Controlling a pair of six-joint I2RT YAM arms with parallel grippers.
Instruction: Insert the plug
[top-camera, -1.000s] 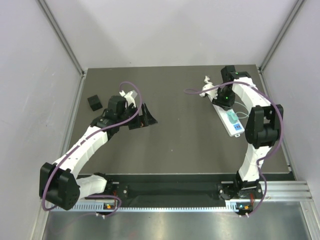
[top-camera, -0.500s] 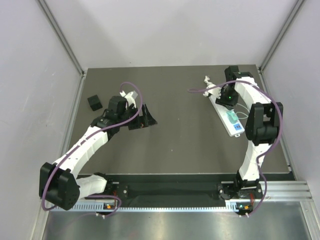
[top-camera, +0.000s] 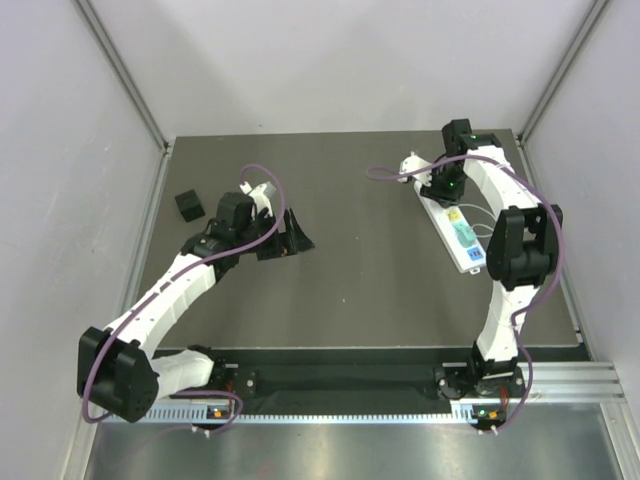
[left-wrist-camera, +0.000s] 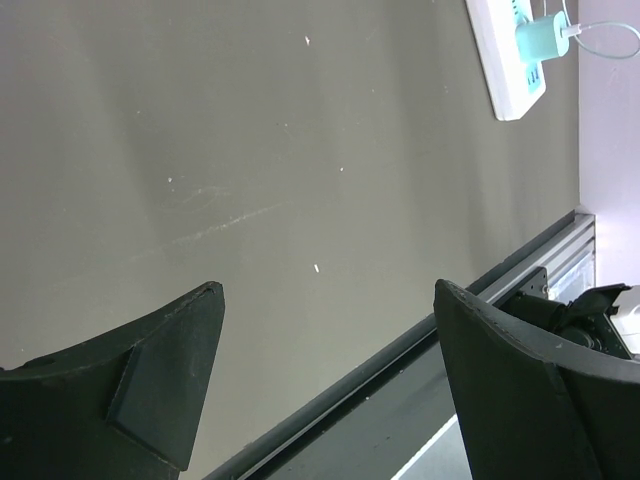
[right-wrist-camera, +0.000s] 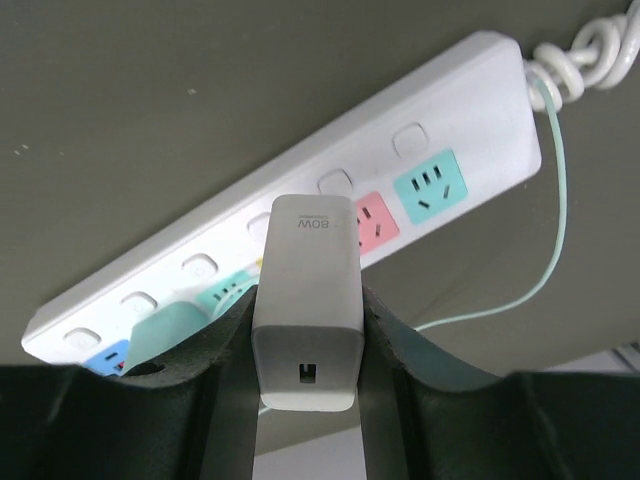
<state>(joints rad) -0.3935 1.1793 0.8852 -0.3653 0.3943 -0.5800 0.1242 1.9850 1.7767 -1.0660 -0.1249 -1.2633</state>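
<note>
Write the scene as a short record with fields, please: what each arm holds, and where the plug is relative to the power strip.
right fingers: shut on white charger
charger position: over power strip, near pink socket; prongs hidden
already plugged in: mint plug
left fingers: open, holding nothing, over table
elsewhere: black block, far left of table

I see bright, soft light from above, pale shiny streaks on the table (left-wrist-camera: 250, 180), and sharp pictures.
</note>
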